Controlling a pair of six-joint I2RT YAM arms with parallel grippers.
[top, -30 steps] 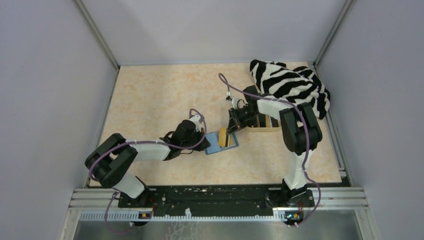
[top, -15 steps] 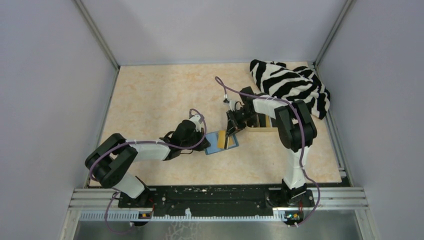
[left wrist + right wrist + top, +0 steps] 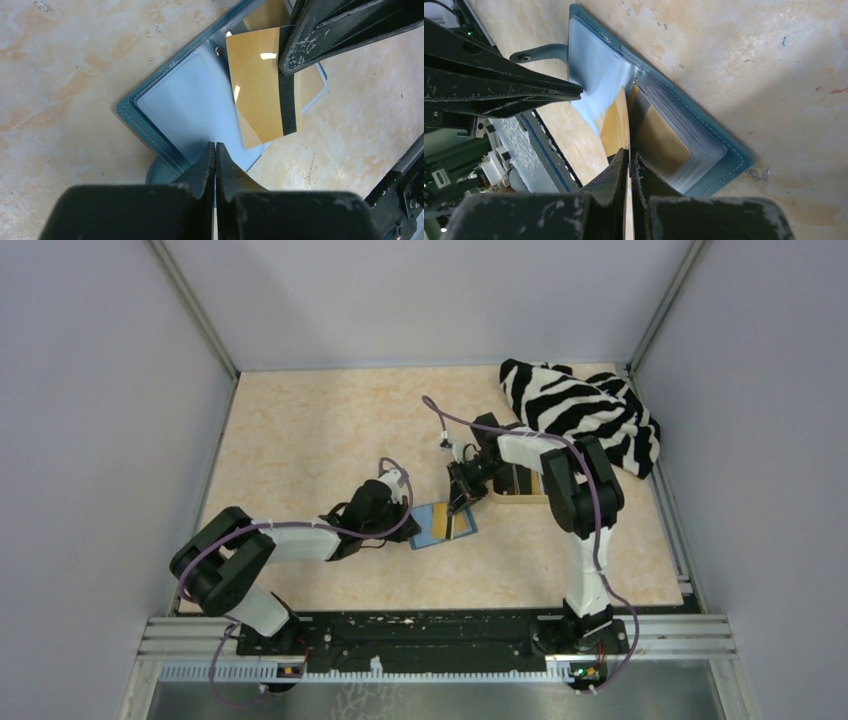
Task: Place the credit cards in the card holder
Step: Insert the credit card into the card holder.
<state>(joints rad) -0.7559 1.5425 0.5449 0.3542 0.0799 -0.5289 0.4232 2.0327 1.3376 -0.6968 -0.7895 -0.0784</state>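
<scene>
Right gripper (image 3: 629,162) is clamped on the gold card (image 3: 260,92), holding it tilted over the open card holder (image 3: 131,111) with its corner at the holder's fold. Left gripper (image 3: 215,159) is pinched shut on the holder's clear page. The risk now is that the card skates across the plastic instead of entering a slot, or bends. A hard push could also drag the holder free.

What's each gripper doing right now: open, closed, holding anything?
Left gripper: closed, apparently pinching a clear sleeve of the card holder.
Right gripper: closed on the gold card.
</scene>
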